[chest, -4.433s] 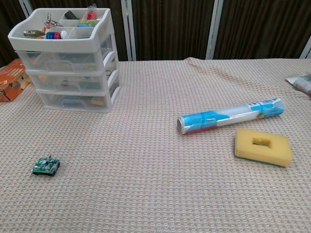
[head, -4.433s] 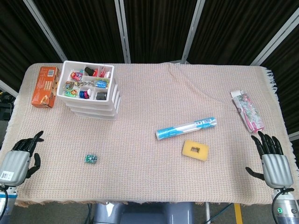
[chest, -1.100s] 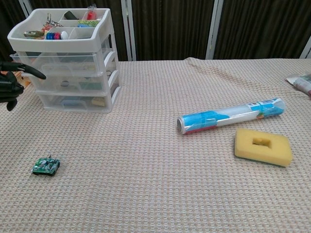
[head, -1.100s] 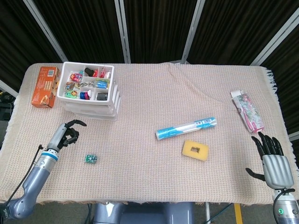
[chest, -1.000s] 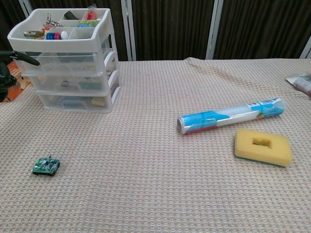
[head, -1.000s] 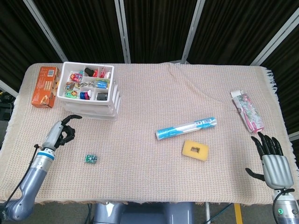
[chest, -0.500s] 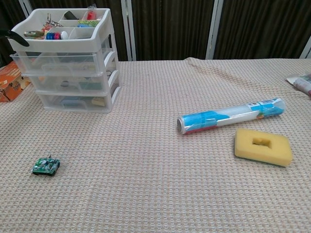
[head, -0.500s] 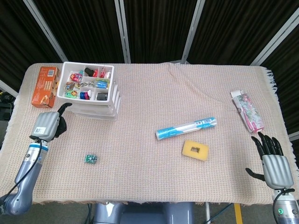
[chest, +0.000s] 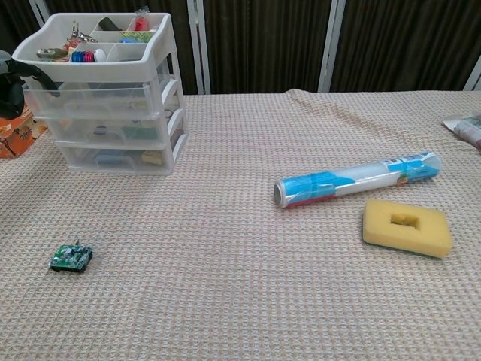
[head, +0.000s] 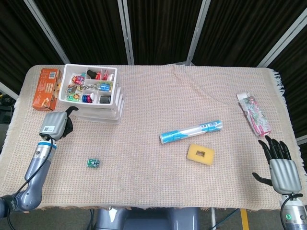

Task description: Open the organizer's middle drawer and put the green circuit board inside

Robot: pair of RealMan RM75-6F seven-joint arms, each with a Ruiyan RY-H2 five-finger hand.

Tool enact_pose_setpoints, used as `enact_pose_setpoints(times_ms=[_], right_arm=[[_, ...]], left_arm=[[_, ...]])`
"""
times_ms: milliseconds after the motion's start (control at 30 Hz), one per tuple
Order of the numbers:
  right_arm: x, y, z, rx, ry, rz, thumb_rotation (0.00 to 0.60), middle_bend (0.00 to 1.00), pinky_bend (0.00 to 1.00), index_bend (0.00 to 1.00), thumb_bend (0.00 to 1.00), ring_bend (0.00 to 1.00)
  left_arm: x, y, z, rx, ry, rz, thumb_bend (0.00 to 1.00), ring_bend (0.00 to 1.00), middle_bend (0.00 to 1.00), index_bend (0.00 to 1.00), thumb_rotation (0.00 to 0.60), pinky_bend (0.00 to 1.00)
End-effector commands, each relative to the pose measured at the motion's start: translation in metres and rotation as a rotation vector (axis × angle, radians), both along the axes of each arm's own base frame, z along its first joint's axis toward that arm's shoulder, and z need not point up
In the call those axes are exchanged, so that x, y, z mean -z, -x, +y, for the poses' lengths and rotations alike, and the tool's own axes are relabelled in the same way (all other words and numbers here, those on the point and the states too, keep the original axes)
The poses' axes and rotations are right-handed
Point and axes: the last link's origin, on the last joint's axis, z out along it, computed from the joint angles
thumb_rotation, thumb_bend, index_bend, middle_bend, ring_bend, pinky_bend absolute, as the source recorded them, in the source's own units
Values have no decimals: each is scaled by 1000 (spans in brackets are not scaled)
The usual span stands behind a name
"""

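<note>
While our right hand (head: 280,167) rests with fingers spread at the near table (head: 158,187) edge, the circuit board (head: 93,163) lies untouched; our left hand (head: 55,125), apparently empty, should hook the organizer (head: 91,93)'s middle drawer (chest: 109,125) squarely and pull straight.

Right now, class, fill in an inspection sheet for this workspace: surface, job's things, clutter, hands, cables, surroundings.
Surface: table under beige woven cloth.
Job's things: organizer, drawers all closed; green circuit board lying on the cloth.
Clutter: blue tube, yellow sponge, orange box, patterned packet.
Hands: left hand beside the organizer, holding nothing; right hand open at the table edge.
Cables: black ones at both wrists.
Surroundings: dark curtains.
</note>
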Motion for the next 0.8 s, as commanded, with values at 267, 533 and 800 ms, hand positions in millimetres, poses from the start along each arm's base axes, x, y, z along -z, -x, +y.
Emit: enact_pose_setpoints(times_ms=[267, 533, 800], right_arm=[[0, 0, 0, 0, 1, 1, 600, 0, 0, 105, 0, 0], [0, 0, 1, -6, 3, 4, 600, 0, 0, 105, 0, 0], [-1, -1, 0, -9, 7, 4, 600, 0, 0, 105, 0, 0]], left_arm=[[-4, -6, -2, -4, -1, -32, 1000, 848, 968, 465, 600, 657], [-15, -8, -15, 5, 29, -42, 1000, 850, 969, 493, 600, 658], [-16, 1, -32, -8, 78, -32, 1000, 850, 968, 491, 600, 658]])
